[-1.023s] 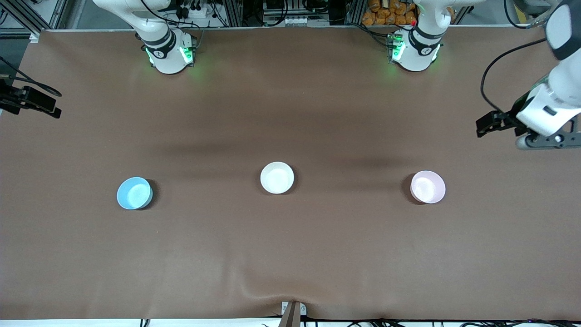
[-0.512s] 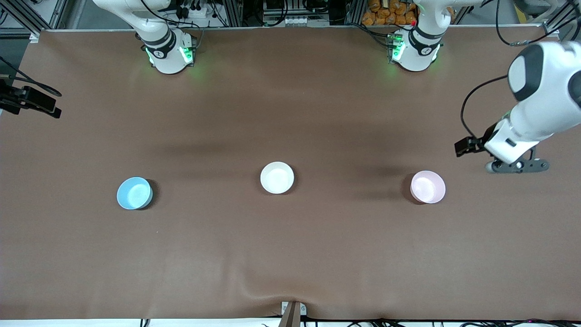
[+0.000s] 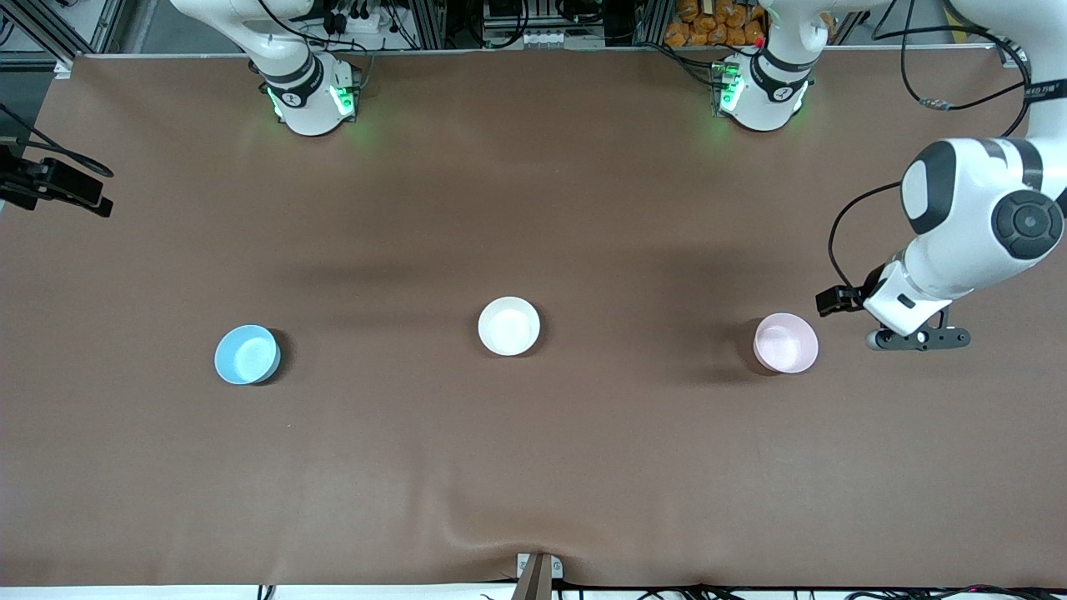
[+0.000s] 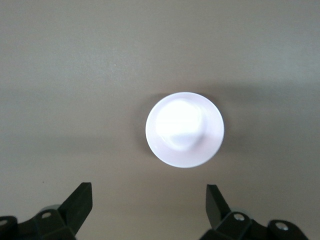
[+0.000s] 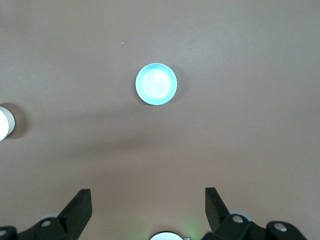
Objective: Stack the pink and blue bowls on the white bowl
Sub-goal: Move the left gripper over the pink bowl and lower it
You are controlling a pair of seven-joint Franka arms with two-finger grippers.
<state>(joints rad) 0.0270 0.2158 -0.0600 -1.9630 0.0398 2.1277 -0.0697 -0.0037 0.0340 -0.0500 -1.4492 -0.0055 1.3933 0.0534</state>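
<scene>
Three bowls stand in a row on the brown table: the sky-blue bowl (image 3: 247, 354) toward the right arm's end, the white bowl (image 3: 509, 326) in the middle, and the pale pink bowl (image 3: 785, 342) toward the left arm's end. My left gripper (image 3: 917, 339) is open and empty, beside the pink bowl and apart from it. The pink bowl (image 4: 185, 129) also shows in the left wrist view, ahead of the open left gripper (image 4: 147, 192). My right gripper (image 5: 147, 197) is open and empty, high over the table near its base. Its wrist view shows the blue bowl (image 5: 156, 84) and the white bowl's edge (image 5: 4, 122).
The arm bases (image 3: 313, 96) (image 3: 763, 92) stand along the table's edge farthest from the front camera. The black device (image 3: 54, 187) at the right arm's end is my right gripper, held high over the table. The brown cloth has a wrinkle (image 3: 492, 533) by a clamp (image 3: 538, 573).
My left arm has swung in and down toward the pink bowl, with its gripper now close beside it. The bowls and the right arm have not moved.
</scene>
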